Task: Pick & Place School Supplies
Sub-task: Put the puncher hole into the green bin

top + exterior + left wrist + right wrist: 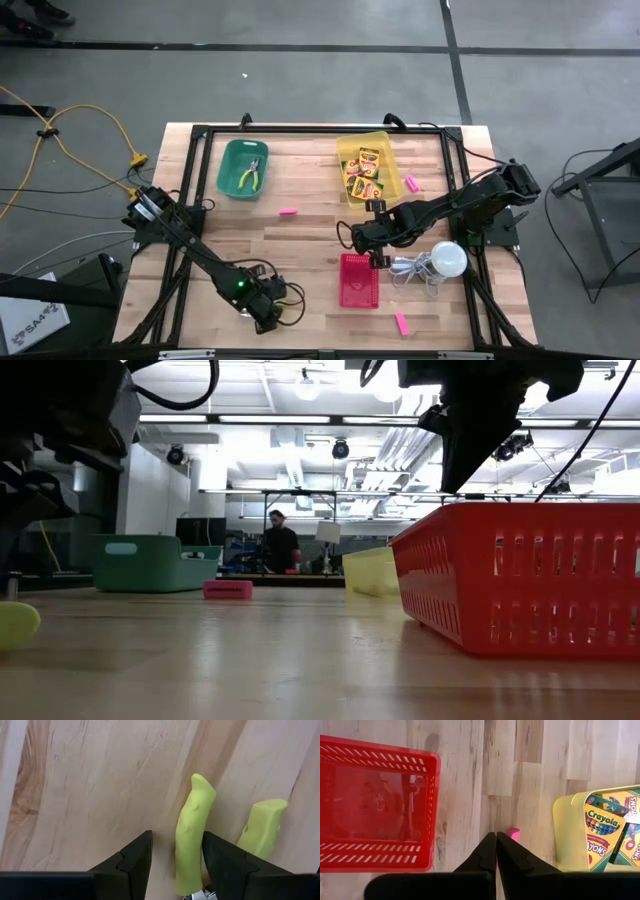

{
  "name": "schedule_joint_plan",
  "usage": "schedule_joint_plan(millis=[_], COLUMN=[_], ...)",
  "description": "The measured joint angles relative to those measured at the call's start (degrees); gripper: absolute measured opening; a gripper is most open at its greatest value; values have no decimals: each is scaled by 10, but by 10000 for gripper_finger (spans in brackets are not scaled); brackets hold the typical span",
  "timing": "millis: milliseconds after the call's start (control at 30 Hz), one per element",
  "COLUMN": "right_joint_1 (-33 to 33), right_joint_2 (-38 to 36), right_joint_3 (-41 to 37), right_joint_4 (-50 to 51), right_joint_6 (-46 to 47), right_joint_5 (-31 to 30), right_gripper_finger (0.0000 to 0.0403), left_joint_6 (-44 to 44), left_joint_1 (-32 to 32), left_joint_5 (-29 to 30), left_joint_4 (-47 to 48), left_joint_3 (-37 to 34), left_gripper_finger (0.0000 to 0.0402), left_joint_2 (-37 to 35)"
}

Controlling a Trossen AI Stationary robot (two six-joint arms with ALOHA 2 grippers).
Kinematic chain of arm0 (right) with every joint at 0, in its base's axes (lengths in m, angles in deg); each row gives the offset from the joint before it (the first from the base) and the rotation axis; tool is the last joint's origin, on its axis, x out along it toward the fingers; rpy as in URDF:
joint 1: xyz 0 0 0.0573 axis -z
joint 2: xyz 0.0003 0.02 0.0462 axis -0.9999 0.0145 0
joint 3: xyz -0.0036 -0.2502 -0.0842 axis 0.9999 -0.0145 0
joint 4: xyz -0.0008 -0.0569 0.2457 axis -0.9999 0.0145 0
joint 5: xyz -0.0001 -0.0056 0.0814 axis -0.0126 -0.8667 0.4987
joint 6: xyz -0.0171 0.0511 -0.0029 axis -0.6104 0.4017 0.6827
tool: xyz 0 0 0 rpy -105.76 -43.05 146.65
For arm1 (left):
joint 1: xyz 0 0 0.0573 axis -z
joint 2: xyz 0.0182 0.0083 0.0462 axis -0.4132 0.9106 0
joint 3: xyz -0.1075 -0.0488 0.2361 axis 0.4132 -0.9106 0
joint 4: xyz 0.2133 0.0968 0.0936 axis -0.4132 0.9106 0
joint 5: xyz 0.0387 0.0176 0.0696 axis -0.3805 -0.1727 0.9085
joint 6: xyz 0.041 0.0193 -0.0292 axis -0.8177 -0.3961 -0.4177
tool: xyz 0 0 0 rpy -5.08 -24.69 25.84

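1. Worktop [310,235]: pale wood planks with visible grain, framed by black rails; grey floor around it, a yellow cable [80,140] lying on the floor off the left side.
2. Room, low view: open lab with ceiling strip lights and white ducting; a person [281,543] in dark clothing stands well beyond the far edge of the worktop.
3. Yellow bin [343,170] near the far edge holds the crayon boxes [364,172]. Readable print in the right wrist view: "Crayola" and part of "CRAYONS" on one box, with the figure 8.
4. Green bin [232,170] at far left holds yellow-handled pliers [251,177].
5. Red basket [359,281] sits near centre-front; nothing can be made out inside it.
6. Pink erasers lie loose on the wood: one [288,212] between the green and yellow bins, one [411,184] just beside the yellow bin, one [400,323] near the front edge.
7. White bulb [448,259] with coiled cord lies right of the red basket.
8. Right hand [377,257]: fingers pressed together, holding nothing, above the far edge of the red basket.
9. Left hand [266,322]: low at front left, fingers parted around one yellow-green grip of a second pair of pliers [192,835] lying on the wood; whether the fingers touch it cannot be told.
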Motion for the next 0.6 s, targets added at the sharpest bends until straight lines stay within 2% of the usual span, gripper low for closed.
schedule_joint_plan(millis=[600], right_joint_1=[0], right_joint_2=[0], right_joint_3=[0], right_joint_4=[0], right_joint_6=[0], right_joint_5=[0], right_gripper_finger=[2], left_joint_6=[11], left_joint_1=[0], left_joint_5=[-3], left_joint_4=[-1], left_joint_3=[-1], left_gripper_finger=[165], left_joint_2=[1])
